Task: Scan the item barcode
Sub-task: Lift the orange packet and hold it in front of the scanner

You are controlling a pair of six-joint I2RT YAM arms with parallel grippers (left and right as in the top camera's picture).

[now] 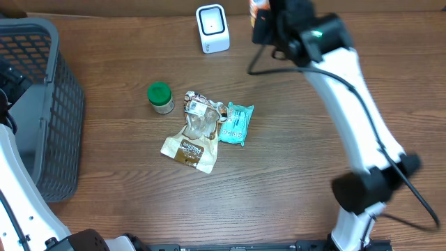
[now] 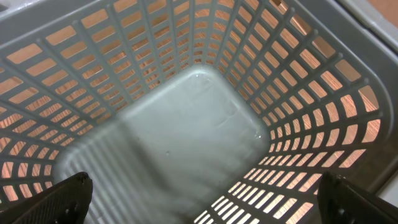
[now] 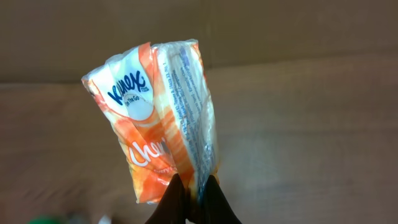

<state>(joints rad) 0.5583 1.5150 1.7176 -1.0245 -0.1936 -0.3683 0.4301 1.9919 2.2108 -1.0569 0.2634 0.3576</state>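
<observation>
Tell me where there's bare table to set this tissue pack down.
Bare wood: between the basket and the green-lidded jar; between the scanner and the cluster; right of the teal packet to the right arm. Crowded: mid-table, where jar, brown pouch and packet bunch.

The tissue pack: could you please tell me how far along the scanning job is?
Done: right end effector grips the tissue pack, lifted. In hand: presenting it near the scanner. Left: jar, pouch, teal packet wait on the table; basket empty.
</observation>
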